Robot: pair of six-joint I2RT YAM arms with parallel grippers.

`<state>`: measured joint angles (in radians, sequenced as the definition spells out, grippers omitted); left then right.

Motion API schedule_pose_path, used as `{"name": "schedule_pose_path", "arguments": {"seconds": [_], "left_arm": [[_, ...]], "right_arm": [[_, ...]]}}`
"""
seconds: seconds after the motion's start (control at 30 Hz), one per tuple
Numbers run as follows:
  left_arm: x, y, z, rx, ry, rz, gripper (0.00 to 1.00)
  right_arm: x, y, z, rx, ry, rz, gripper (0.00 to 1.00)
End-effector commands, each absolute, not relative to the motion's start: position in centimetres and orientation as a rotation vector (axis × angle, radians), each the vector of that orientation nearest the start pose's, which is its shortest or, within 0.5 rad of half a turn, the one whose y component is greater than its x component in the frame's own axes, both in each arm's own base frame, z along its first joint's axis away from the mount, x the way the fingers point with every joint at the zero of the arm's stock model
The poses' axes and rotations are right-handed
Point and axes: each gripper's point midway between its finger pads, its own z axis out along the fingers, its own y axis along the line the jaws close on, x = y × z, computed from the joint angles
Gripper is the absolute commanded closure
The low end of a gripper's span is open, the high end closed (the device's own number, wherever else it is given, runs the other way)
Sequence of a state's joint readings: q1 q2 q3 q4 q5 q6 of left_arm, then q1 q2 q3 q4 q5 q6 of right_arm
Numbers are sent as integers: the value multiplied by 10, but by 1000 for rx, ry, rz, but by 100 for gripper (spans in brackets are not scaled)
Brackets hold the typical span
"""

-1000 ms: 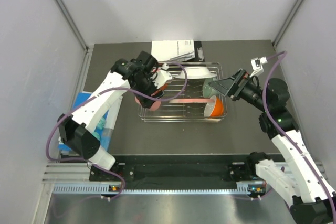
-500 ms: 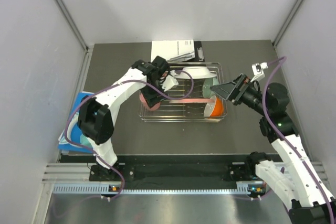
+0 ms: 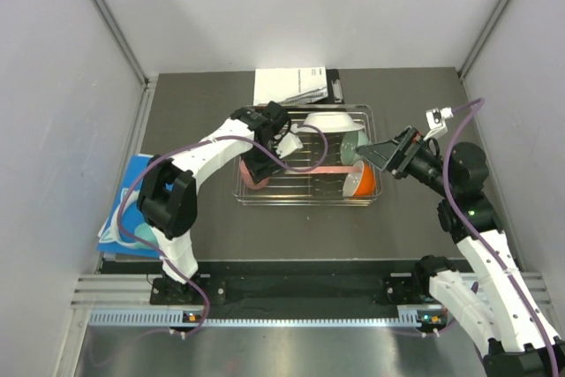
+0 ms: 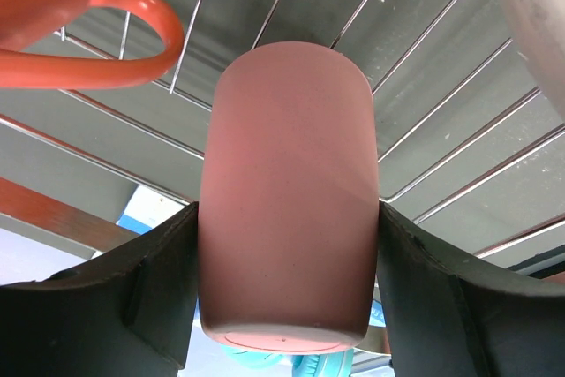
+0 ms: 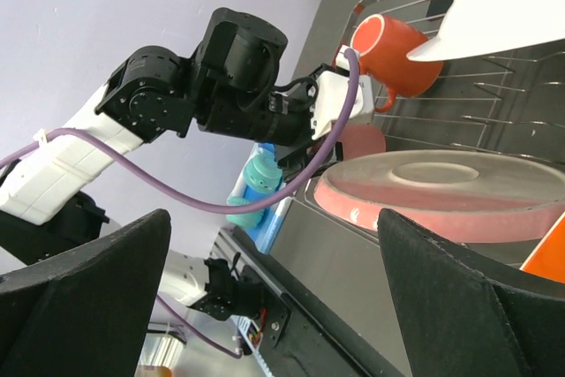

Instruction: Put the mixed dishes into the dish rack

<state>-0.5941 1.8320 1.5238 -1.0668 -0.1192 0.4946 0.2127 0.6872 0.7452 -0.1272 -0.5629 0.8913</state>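
Left claw (image 4: 287, 293) clenched on the small pink cup (image 4: 287, 183). The cup sits squarely between both fingers (image 4: 132, 297), which press its sides. One end faces the wrist; the other points away at the wires of the dish rack (image 3: 305, 192) just beyond. Cannot tell whether the cup touches the wires. Orange mug (image 4: 79, 15) lies past this claw, up and left of the cup in the wrist view, handle toward the cup but clear of it. From above, the rack's left end lies beneath claw and cup. Right claw (image 3: 375, 153) released, jaws wide, nothing between them. Mint-green bowl (image 3: 351, 146) is just ahead of its tips, orange bowl (image 3: 360, 183) just beside it. Pale pink plate (image 5: 441, 187) lies farther ahead of it, inside the rack.
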Motion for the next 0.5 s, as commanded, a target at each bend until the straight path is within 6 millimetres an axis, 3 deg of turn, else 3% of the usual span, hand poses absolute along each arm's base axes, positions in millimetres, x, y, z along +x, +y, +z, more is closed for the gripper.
{"name": "schedule_pose_path", "arguments": {"seconds": [0.0,0.03,0.1,0.2,0.33,0.47], "left_arm": [[318,-170,98,1471,2514,158,82],[319,-171,99,1468,2509,154,81],[319,-174,102,1460,2503,143,67],[321,-177,114,1438,2482,126,23],[321,-180,132,1408,2451,107,2],[321,-183,152,1377,2416,77,1]], "right_arm": [[227,171,321,108,1757,1274,0],[227,171,321,108,1757,1274,0],[227,172,320,104,1766,1278,0],[227,172,316,104,1785,1269,0],[227,169,316,105,1789,1245,0],[227,168,314,98,1800,1227,0]]}}
